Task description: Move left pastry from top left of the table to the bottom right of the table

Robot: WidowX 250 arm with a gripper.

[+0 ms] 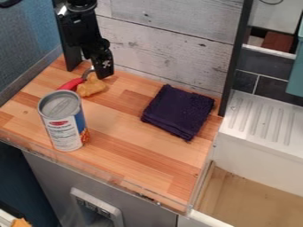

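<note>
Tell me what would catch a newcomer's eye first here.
Probably the tall can, upright near the left side of the wooden table, and the dark folded cloth toward its right. Next, likely the black gripper at the upper left, hanging close by the small golden pastry and a red-handled utensil.

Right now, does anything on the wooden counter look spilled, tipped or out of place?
Nothing seems spilled or tipped: the can stands upright and the dark cloth lies folded. The one slightly odd spot is toward the back left, where the pastry lies crowded against the red-handled utensil.
</note>
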